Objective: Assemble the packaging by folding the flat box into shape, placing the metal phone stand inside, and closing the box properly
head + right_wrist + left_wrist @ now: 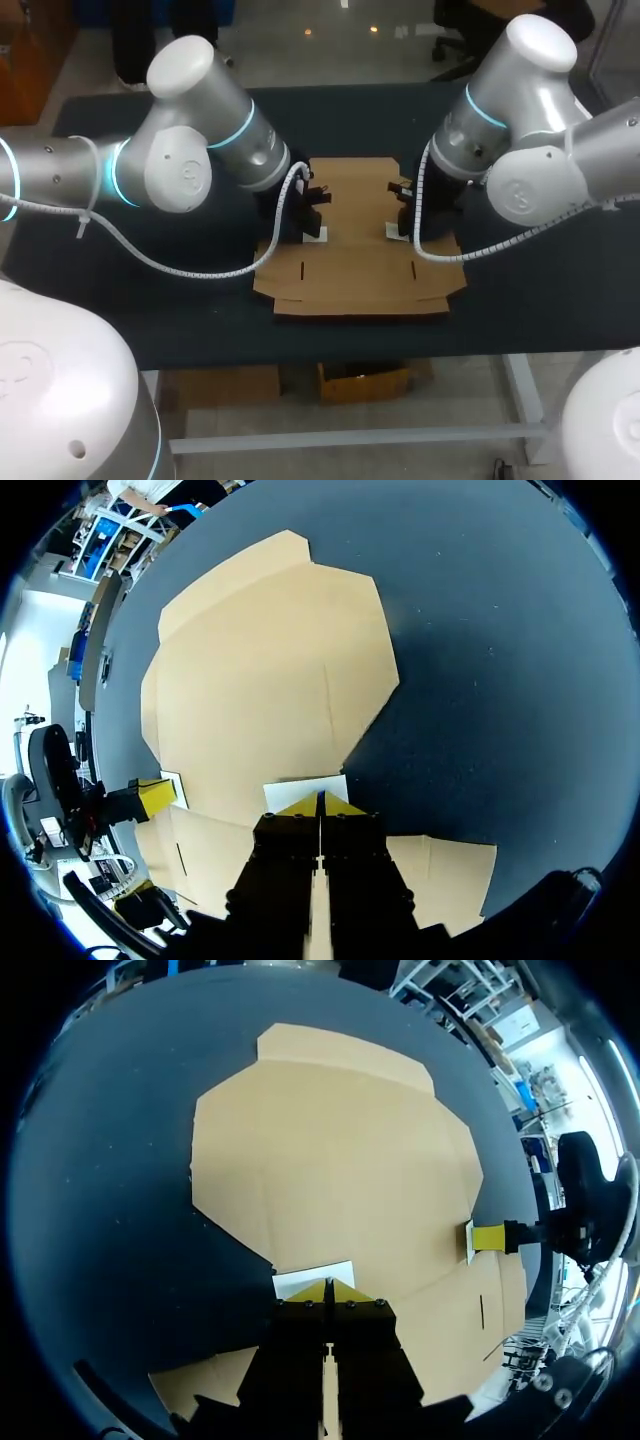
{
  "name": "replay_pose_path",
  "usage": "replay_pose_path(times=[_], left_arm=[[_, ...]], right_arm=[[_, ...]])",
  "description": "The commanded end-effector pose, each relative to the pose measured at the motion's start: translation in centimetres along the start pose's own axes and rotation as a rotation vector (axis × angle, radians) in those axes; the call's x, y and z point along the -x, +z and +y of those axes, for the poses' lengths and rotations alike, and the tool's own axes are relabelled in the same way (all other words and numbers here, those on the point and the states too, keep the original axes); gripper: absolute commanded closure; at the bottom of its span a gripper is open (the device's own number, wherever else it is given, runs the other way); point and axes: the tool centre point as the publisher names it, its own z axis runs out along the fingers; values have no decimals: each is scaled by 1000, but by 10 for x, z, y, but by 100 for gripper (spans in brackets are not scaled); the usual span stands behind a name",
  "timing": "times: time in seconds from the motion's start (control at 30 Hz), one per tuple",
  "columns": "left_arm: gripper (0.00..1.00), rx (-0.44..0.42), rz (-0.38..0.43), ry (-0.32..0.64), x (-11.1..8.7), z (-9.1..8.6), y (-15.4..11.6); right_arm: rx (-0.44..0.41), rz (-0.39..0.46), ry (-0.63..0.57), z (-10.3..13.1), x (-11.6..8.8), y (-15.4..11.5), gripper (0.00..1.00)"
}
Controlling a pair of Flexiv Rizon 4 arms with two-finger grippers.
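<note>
The flat brown cardboard box (355,262) lies unfolded in the middle of the dark table (150,300). My left gripper (314,228) stands on the box's left part, shut, its yellow tips together on a white label (300,1282). My right gripper (398,225) stands on the box's right part, also shut, its tips on another white label (300,789). In the left wrist view the cardboard (340,1160) spreads ahead of the left gripper (330,1288), with the right gripper's yellow tip (488,1237) off to one side. In the right wrist view the right gripper (320,802) faces the cardboard (270,670). No phone stand is in view.
Bare dark tabletop surrounds the cardboard (540,300). White cable hoses (200,272) hang from both arms and dip low over the table beside the box. The table's front edge (330,358) runs just below the cardboard.
</note>
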Motion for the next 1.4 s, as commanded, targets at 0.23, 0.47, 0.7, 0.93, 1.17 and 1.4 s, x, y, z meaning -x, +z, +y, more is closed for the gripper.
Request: replay_pose_path(times=[0.23, 0.47, 0.7, 0.93, 1.17, 1.4], left_arm=[[100, 1, -7, -4, 1, 2, 6], [100, 5, -9, -15, 4, 4, 7], [100, 3, -31, -35, 9, 7, 5], [100, -28, -64, -33, 8, 8, -10], [100, -48, -90, -42, 13, 5, -25], [100, -37, -105, -57, 21, 1, -41]], right_arm=[[-24, -16, 3, 1, -2, 11, 100], [-35, -35, 2, -1, -3, 17, 100], [-38, -49, 6, -4, -2, 18, 100], [12, -28, 5, -4, -2, -1, 100], [41, 12, 28, 1, 9, -19, 100], [42, 67, 54, 8, 23, -32, 100]])
